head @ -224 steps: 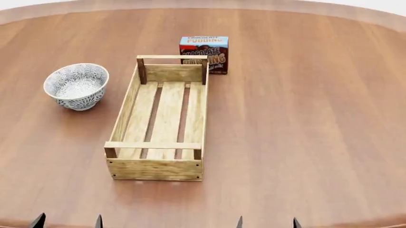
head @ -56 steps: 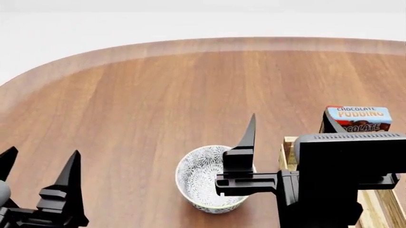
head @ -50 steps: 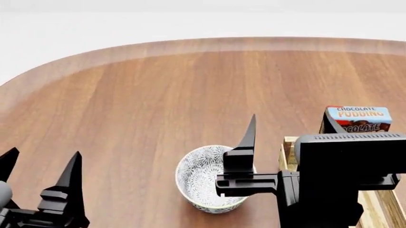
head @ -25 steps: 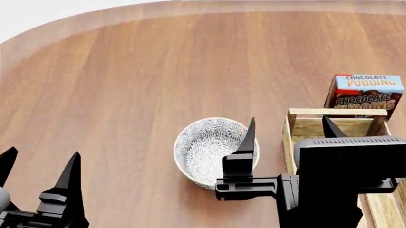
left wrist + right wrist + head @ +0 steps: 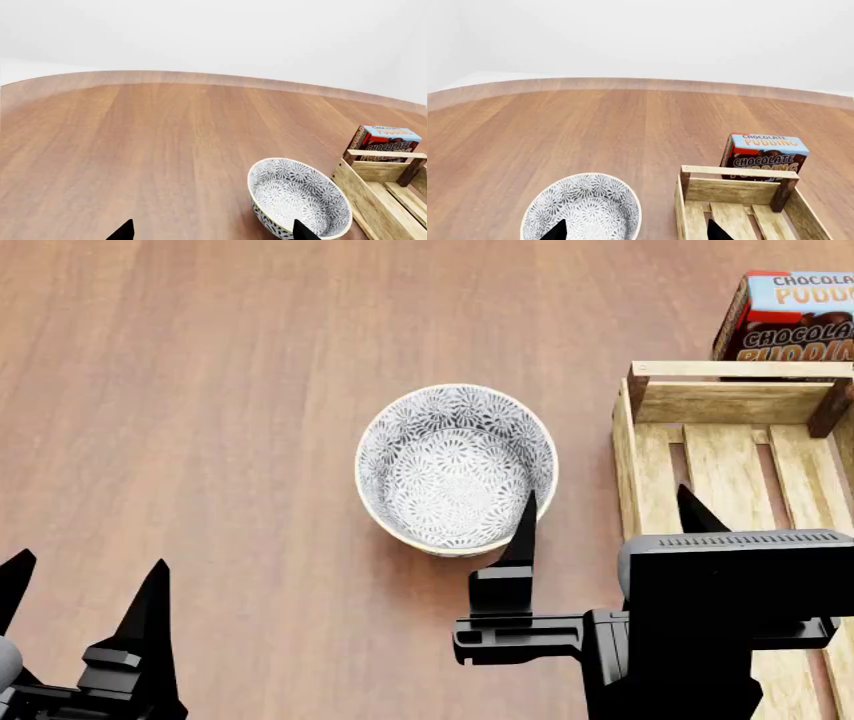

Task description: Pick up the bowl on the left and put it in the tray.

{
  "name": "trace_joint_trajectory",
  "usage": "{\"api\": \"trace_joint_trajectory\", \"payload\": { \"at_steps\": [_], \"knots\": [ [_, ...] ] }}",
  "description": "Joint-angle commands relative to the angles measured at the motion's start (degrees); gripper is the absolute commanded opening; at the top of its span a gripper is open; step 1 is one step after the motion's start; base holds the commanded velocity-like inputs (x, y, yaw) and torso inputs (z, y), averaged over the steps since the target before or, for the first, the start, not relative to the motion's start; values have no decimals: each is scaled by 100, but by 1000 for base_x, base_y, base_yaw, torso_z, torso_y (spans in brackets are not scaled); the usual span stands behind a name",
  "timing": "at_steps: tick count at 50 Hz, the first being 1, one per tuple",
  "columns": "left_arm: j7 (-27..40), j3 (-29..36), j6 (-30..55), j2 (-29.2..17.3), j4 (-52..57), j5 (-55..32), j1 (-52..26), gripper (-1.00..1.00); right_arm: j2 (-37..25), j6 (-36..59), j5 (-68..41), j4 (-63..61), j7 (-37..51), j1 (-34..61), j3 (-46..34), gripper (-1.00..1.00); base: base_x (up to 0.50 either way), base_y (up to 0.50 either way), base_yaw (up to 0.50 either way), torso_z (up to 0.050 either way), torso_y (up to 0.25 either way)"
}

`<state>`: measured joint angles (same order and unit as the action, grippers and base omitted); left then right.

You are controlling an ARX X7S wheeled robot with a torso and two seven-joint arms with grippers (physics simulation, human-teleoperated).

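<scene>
The bowl (image 5: 457, 468) is white with a grey-blue floral pattern and stands upright on the wooden table, just left of the tray (image 5: 731, 368), a light-wood slatted crate. My right gripper (image 5: 609, 512) is open. Its left fingertip overlaps the bowl's near right rim and its right fingertip lies over the tray's left slat. The right wrist view shows the bowl (image 5: 584, 210) and the tray (image 5: 734, 187) ahead of the right gripper (image 5: 635, 232). My left gripper (image 5: 88, 590) is open and empty, left of and nearer than the bowl. The left wrist view has the bowl (image 5: 297, 202) beside the left gripper's (image 5: 212, 232) right fingertip.
A chocolate pudding box (image 5: 794, 315) stands just behind the tray's far end rail, and shows in the wrist views too (image 5: 767, 155) (image 5: 387, 145). Bare wooden table (image 5: 200, 390) stretches left of and beyond the bowl.
The head view has tilted down: the table's far edge left the frame, and bowl and tray now sit higher. The right gripper's left finger now overlaps the bowl's near rim. Both grippers stay open.
</scene>
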<state>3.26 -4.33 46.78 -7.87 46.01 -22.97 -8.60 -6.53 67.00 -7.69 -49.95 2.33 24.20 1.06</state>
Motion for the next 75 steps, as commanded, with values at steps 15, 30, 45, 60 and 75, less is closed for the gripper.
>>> {"api": "trace_joint_trajectory", "payload": {
  "at_steps": [15,30,45,60,75],
  "knots": [
    [144,93,-99,-102,-65,-87,-4,100,-56,-70,-133,77,93,-35,0,100,0,0,0,0,-250],
    [229,190,-102,-166,-105,-107,48,100,-160,-115,-177,129,140,-24,-116,100,0,0,0,0,-200],
    [270,223,-237,-228,-206,-117,98,100,-1424,-974,273,1074,-540,893,-2103,100,0,0,0,0,0],
    [298,214,-289,-288,-271,-195,117,100,-2074,-1996,1013,2931,-1351,2189,-3978,100,0,0,0,0,0],
    [352,284,-341,-347,-277,-210,106,100,-2131,-2713,1422,4418,-1673,2918,-4648,100,0,0,0,0,0]
  ]
}}
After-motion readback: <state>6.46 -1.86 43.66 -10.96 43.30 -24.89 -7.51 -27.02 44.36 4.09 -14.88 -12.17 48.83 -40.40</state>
